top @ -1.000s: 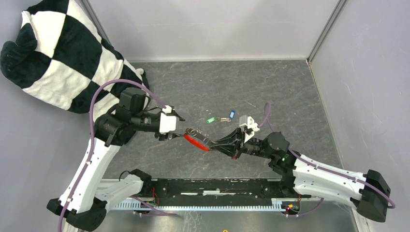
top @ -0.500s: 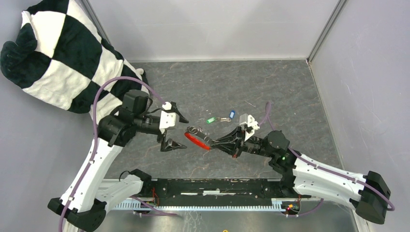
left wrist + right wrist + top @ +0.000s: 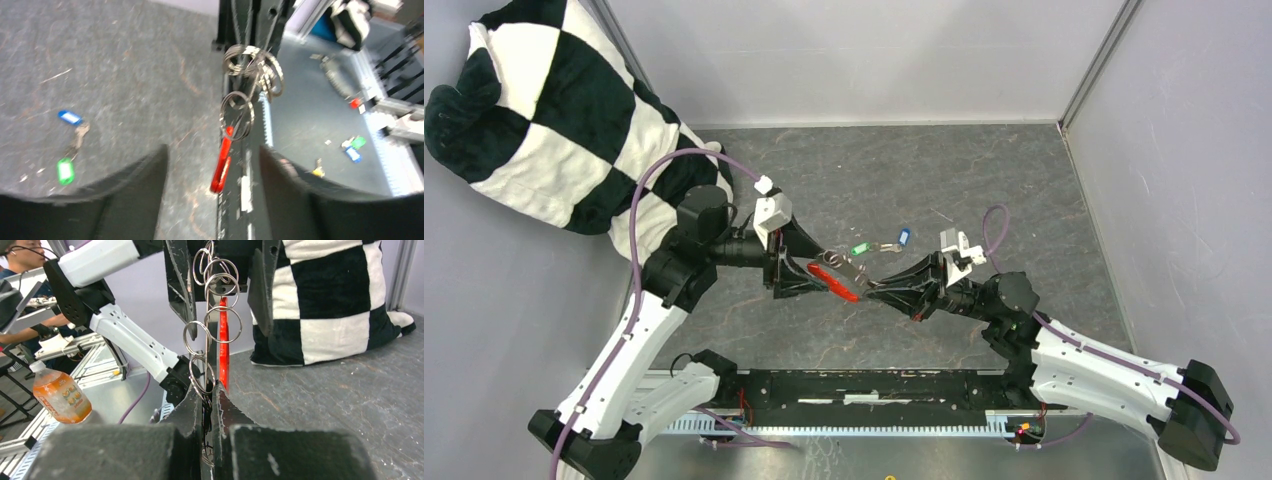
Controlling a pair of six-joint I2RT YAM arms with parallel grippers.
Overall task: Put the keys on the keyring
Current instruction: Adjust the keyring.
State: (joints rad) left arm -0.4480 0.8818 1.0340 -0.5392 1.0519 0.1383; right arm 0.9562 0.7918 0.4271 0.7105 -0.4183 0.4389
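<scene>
The keyring is a chain of thin metal rings with a red oblong tag, held off the table. My right gripper is shut on the chain's lower rings. My left gripper is open, one finger on each side of the red tag, touching nothing. The keys lie on the table beyond the grippers: one with a green head, one with a blue head. The left wrist view shows them at the left, blue and green.
A black-and-white checked pillow lies at the back left corner, close behind the left arm. Grey walls enclose the table on three sides. An orange drink bottle stands off the table.
My left gripper opened wide, then swung right toward the keyring and now straddles the red tag. The right gripper rose slightly, still holding the rings.
</scene>
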